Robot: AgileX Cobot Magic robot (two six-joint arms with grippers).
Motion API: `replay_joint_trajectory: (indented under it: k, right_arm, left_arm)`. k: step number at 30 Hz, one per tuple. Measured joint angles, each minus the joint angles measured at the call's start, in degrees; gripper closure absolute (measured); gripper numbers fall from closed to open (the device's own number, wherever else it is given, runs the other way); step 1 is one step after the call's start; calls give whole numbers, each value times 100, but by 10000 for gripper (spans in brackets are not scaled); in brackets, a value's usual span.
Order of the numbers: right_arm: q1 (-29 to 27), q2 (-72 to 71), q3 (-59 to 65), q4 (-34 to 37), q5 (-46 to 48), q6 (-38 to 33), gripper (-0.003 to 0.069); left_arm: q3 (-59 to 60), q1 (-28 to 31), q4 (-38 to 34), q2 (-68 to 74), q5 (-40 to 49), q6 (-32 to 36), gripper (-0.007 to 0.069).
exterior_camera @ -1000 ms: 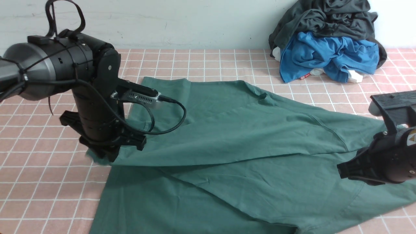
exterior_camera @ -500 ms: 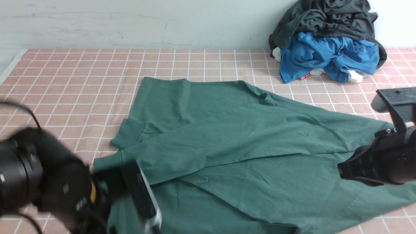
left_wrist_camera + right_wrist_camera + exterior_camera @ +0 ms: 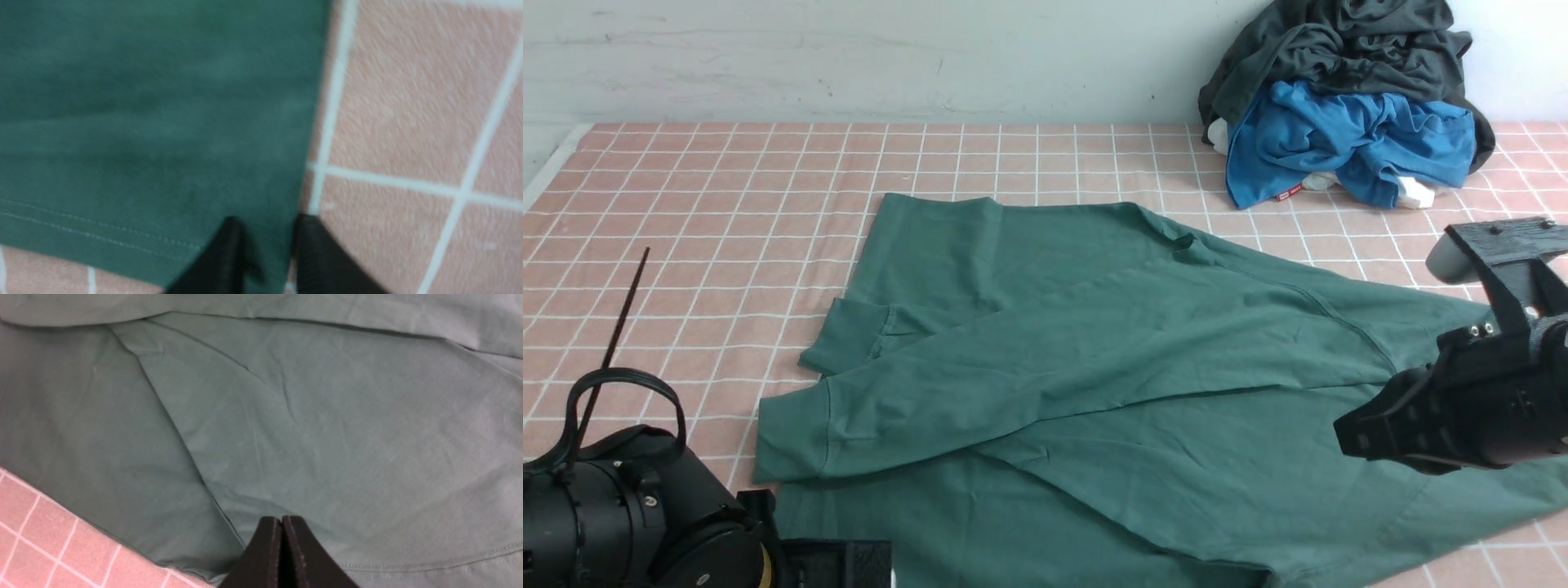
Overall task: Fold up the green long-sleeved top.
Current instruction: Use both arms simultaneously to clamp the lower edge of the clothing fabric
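Note:
The green long-sleeved top lies spread on the pink checked table, one sleeve folded across its body with the cuff at the left. My left arm is low at the near left. In the left wrist view my left gripper is over the top's hem corner, jaws a little apart, green cloth showing between them. My right gripper hovers over the top's right side. Its fingers are pressed together with nothing in them.
A heap of clothes sits at the back right against the wall: a bright blue garment under a dark grey-black one. The table's left edge shows at the far left.
My left arm has let go of the sleeve cuff and swung down to the near-left hem corner. The sleeve now lies flat across the top. The right gripper has shifted slightly left.

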Motion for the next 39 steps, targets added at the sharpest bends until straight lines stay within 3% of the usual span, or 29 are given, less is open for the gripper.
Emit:
replay_joint_trajectory:
  k: [1, 4, 10, 12, 14, 17, 19, 23, 27, 30, 33, 35, 36, 37, 39]
  right_arm:
    - [0, 0, 0, 0, 0, -19, 673]
    - [0, -26, 0, 2, 54, -212, 673]
    - [0, -459, 0, 65, 243, -805, 673]
    - [0, -805, 0, -7, 329, -1300, 673]
    - [0, -1077, 0, -303, 529, -1961, 673]
    - [0, -1180, 0, -684, 735, -2242, 662]
    - [0, -1049, 14, -1232, 992, -2298, 608]
    - [0, -630, 270, -1775, 1018, -2315, 459]
    - [0, -113, 633, -2402, 369, -2412, 277]
    - [0, 50, 665, -2285, -271, -2333, 226]
    - [0, 67, 665, -1798, -607, -2268, 230]
    - [0, 67, 665, -871, -774, -2224, 272]
    - [0, 67, 665, -871, -774, -2224, 272]
    - [0, 67, 665, -203, -724, -2239, 330]
    - [0, 67, 665, 305, -592, -2344, 403]
  left_arm:
    - [0, -49, 14, -38, 0, -95, 561]
    - [0, -127, 49, -342, 0, -439, 620]
    - [-78, -136, 291, -1264, 109, -1636, 632]
    - [-175, -119, 532, -1684, 363, -2576, 632]
    - [-218, -58, 772, -1974, 670, -3260, 632]
    - [-219, -10, 915, -2150, 916, -3861, 632]
    - [-219, 11, 943, -2225, 1010, -4362, 632]
    - [-219, 11, 943, -2232, 997, -4566, 632]
    - [-219, 11, 748, -2232, 956, -4633, 632]
    - [-219, 11, 451, -2232, 902, -4648, 631]
    - [-219, 11, 325, -2232, 834, -4557, 624]
    - [-219, 11, 248, -2160, 810, -4265, 575]
    - [-219, 11, 248, -2160, 810, -4265, 575]
    - [-219, 11, 223, -2044, 804, -3947, 513]
    - [-219, 11, 188, -1797, 700, -3449, 416]
